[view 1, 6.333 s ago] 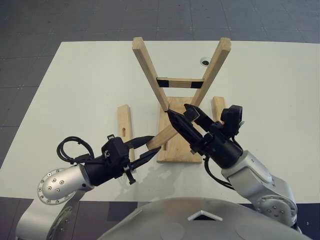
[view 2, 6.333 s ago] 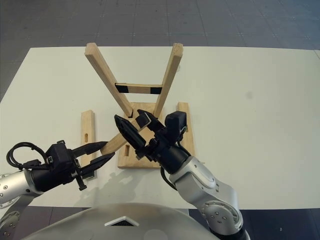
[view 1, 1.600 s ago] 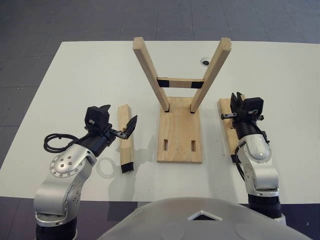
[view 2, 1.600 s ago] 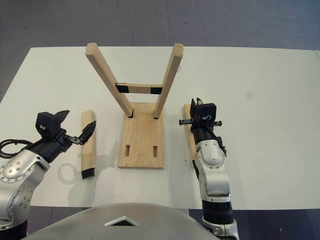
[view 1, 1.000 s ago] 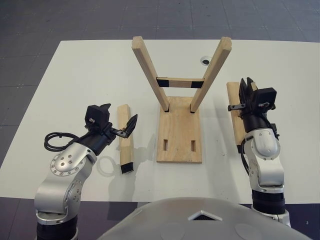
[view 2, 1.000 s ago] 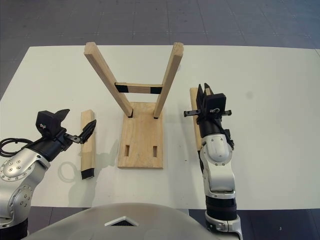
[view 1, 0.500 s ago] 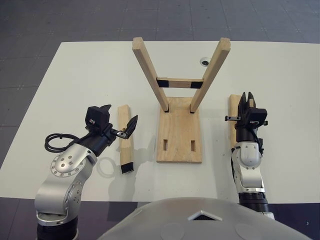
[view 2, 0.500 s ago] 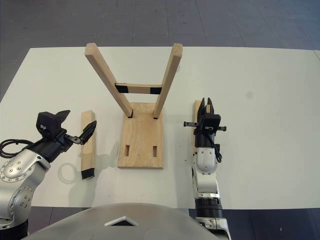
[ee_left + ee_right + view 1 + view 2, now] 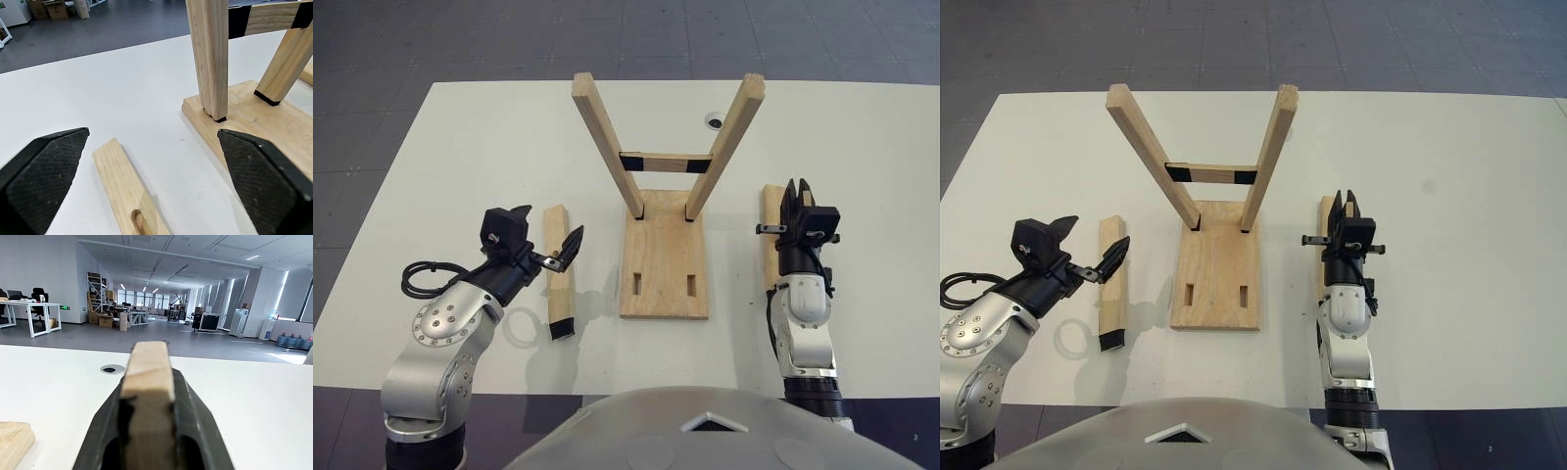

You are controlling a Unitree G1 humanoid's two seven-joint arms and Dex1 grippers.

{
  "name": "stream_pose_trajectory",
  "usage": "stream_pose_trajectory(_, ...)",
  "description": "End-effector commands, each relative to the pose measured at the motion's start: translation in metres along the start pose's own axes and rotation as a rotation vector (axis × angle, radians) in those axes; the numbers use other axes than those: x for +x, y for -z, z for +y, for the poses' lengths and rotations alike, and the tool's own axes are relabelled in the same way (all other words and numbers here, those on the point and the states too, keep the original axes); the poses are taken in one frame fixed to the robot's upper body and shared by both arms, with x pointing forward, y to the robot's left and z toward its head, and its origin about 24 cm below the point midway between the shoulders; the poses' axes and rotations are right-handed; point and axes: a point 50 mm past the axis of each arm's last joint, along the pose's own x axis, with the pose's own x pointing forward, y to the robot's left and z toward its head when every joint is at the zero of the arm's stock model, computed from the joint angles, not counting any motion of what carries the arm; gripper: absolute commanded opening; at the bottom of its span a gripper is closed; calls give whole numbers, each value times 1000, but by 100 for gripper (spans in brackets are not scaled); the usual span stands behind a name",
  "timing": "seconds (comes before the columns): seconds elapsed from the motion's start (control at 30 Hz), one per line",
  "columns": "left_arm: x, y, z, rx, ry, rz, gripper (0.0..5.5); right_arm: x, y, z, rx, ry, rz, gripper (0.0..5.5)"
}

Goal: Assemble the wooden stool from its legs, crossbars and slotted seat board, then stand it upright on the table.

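Two pale wooden legs [image 9: 607, 142] stand slanted in the far slots of the flat rectangular wooden seat board [image 9: 664, 259], joined by a short wooden crossbar [image 9: 666, 163] with black-wrapped ends. The board lies near the middle of the white counter [image 9: 470, 147], well back from every edge, and its two near slots [image 9: 636, 283] are open.

To its left lies a loose wooden leg with a black near end [image 9: 557, 269], apart from the board by a strip of bare surface. We see the left gripper [image 9: 550, 230] spread wide over that leg's far half, one finger on each side, not touching it.

To the board's right, the right gripper [image 9: 797, 186] is closed narrowly on a second loose wooden leg [image 9: 770, 211], which runs roughly parallel to the board's long edge. We cannot tell whether this leg is lifted or resting. A broad stretch of white surface separates it from the counter's right edge. A round hole [image 9: 715, 119] sits in the counter behind the standing legs.
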Motion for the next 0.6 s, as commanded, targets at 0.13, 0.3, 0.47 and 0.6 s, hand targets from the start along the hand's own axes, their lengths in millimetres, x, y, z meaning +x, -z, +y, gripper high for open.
stream_pose_trajectory(0.13,1,0,-1,-1,6,7,486,-17,12,-1,12,-71,249,41)
stream_pose_trajectory(0.3,1,-1,-1,1,6,5,486,-20,18,-4,-14,-76,291,41)
stream_pose_trajectory(0.47,1,-1,0,0,5,7,486,-20,16,-4,-22,-86,265,108)
stream_pose_trajectory(0.6,1,-1,0,0,4,9,486,-19,10,-5,-20,-89,231,184)
